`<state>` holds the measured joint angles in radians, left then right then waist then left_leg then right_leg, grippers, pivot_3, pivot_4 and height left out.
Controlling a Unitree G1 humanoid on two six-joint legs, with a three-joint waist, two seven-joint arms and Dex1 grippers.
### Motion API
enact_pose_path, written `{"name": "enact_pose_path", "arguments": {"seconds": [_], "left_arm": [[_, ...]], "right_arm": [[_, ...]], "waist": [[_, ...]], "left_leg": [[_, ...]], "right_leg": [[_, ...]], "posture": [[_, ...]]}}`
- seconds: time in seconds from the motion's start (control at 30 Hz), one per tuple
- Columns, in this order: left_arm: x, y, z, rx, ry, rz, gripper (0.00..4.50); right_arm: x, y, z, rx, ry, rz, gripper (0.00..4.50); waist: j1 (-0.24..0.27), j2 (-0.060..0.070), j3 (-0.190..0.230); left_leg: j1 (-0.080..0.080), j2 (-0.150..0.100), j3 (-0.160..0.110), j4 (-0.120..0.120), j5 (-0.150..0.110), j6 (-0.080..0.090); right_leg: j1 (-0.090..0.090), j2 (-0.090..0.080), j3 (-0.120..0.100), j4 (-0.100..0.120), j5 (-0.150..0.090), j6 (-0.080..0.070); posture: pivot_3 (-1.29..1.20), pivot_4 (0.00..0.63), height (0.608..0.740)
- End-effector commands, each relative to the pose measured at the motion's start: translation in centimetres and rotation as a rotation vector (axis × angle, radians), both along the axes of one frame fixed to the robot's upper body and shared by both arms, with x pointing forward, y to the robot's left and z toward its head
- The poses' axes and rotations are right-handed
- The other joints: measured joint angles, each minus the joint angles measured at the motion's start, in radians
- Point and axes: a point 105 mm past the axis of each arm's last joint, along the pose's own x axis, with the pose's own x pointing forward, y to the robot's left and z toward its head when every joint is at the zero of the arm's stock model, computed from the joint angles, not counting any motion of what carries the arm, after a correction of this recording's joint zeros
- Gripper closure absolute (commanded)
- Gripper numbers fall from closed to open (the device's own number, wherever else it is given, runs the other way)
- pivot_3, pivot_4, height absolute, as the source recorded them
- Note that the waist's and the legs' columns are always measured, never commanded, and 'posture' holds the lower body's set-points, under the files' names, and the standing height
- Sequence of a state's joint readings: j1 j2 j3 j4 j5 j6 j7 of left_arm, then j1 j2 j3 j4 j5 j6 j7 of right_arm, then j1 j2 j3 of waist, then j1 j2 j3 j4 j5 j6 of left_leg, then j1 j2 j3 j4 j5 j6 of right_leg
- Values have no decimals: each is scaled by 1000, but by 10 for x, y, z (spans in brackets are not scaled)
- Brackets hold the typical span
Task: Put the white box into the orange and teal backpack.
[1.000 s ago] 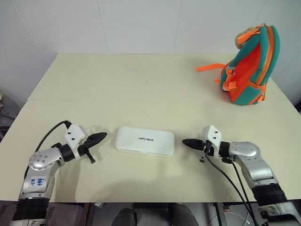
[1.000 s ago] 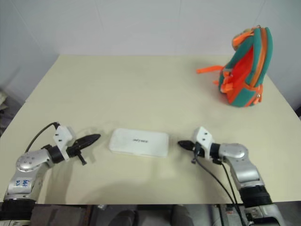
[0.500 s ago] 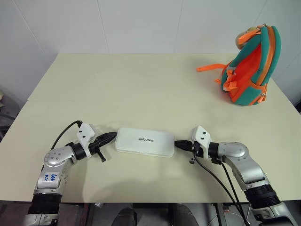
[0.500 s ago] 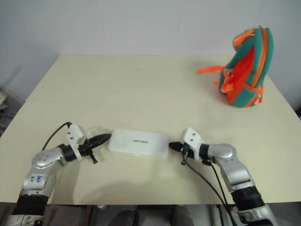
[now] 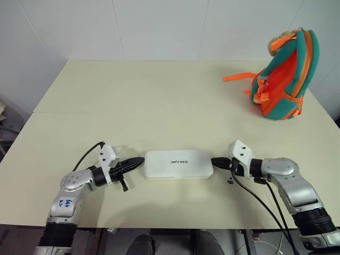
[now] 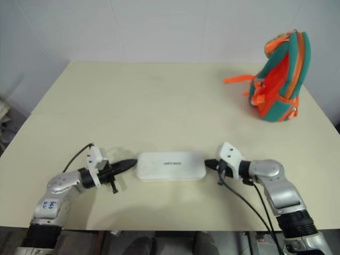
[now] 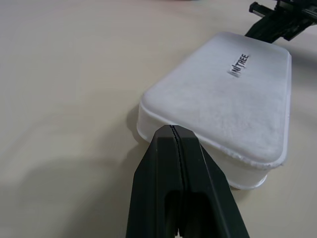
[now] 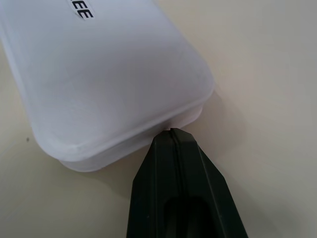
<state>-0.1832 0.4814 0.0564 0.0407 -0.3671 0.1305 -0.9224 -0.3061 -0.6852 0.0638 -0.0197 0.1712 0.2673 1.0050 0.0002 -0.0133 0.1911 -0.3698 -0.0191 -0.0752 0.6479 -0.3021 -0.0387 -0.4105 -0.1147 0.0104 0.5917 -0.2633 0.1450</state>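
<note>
While I watch through the head camera, a flat, glossy white plastic box (image 5: 179, 163) with rounded corners and small dark lettering on its lid lies lengthwise across the near middle of the pale cream worktop (image 5: 159, 101). My left claw (image 5: 139, 162), two black fingers pressed together into a single point, lies nearly level and aims rightward at the left short end of the white box. From the left wrist camera its tip sits right at that end wall, at or just off the surface; I cannot tell whether it touches. My right claw (image 5: 215, 161), likewise pressed together with nothing pinched, aims leftward at the right short end of the box. From the right wrist camera its tip meets the seam under the lid partway along that end. So the box sits between the two closed claws, one at each short end, flat on the worktop.

Well apart from it, at the far right corner of the worktop, stands a small teal fabric backpack (image 5: 289, 74) with an orange panel and orange straps, upright, one strap trailing to the left across the surface. A small tan plush shape shows at its top.
</note>
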Motion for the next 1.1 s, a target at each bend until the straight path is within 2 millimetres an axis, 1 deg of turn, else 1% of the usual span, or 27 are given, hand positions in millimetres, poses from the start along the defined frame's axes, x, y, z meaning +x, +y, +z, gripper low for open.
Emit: {"name": "enact_pose_path", "arguments": {"seconds": [0.03, 0.2, 0.3, 0.47, 0.63, 0.7, 0.77, 0.83, 0.9, 0.97, 1.0, 1.1], "left_arm": [[-3, -21, 2, -8, -24, -75, 4500], [-1, -28, 0, -15, -28, -76, 4500], [1, -30, -1, -19, -30, -73, 4500], [6, -34, -2, -28, -41, -57, 4500], [8, -36, 3, -36, -61, -45, 4500], [6, -32, 5, -30, -64, -43, 4500], [2, -24, 7, -10, -62, -42, 4500], [-3, -10, 8, 20, -42, -45, 4500], [-6, 4, 8, 50, -6, -45, 4500], [-7, 15, 8, 72, 36, -42, 4113], [-6, 19, 9, 80, 54, -42, 3914], [-5, 25, 17, 61, 120, -68, 2969]], "right_arm": [[-4, -3, 8, 8, -14, 32, 4380], [-4, -8, 6, 11, 28, 3, 4380], [-5, -6, 6, 32, 60, -11, 4380], [-9, -7, 0, 10, 97, -10, 4380], [-9, -11, -1, -12, 116, -25, 4380], [-6, -17, 3, -27, 105, -37, 4380], [-1, -26, 9, -38, 94, -56, 4380], [4, -37, 17, -49, 89, -69, 4380], [4, -42, 23, -34, 115, -64, 4380], [0, -42, 30, -8, 168, -29, 3663], [-2, -41, 33, 3, 192, -19, 3449], [-2, -38, 44, 41, 250, -11, 2415]], "waist": [[1, 0, 0], [0, 0, 0], [0, 0, 0], [1, -1, 0], [2, -2, -1], [2, -2, -1], [1, -2, -1], [0, -2, -1], [-3, -1, -1], [-3, -1, -1], [-3, -1, -1], [-3, -1, -1]], "left_leg": [[0, 0, 0, 0, 0, 0], [0, 0, 0, 0, 0, 0], [0, 0, 0, 0, 0, 0], [0, 0, 0, 1, 0, 0], [0, 0, 0, 1, 0, 0], [0, 0, 0, 1, 0, 0], [0, 0, 0, 1, 0, 0], [0, 0, 0, 1, 0, 0], [0, 0, 0, 0, 0, 0], [0, 1, 0, 0, 0, 0], [0, 1, 0, 0, 0, 0], [0, 1, 0, 0, 0, 0]], "right_leg": [[0, 0, 0, 0, 0, 0], [0, 0, 0, 0, 0, 0], [0, 0, 0, 0, 0, 0], [1, 0, 0, 0, 0, 0], [1, 0, 0, 0, 1, 0], [1, 0, 0, 0, 1, 0], [1, 0, 0, 0, 1, 0], [0, 0, 0, 0, 1, 0], [0, 0, 0, 0, 1, 0], [0, 1, 0, 0, 0, 0], [0, 1, 0, 0, 0, 0], [0, 1, 0, -1, 0, 0]], "posture": [[0, 150, 740], [0, 150, 740], [0, 150, 740], [0, 150, 740], [0, 150, 740], [0, 150, 740], [0, 150, 740], [0, 150, 740], [0, 150, 740], [0, 150, 740], [0, 150, 740], [0, 150, 740]]}}
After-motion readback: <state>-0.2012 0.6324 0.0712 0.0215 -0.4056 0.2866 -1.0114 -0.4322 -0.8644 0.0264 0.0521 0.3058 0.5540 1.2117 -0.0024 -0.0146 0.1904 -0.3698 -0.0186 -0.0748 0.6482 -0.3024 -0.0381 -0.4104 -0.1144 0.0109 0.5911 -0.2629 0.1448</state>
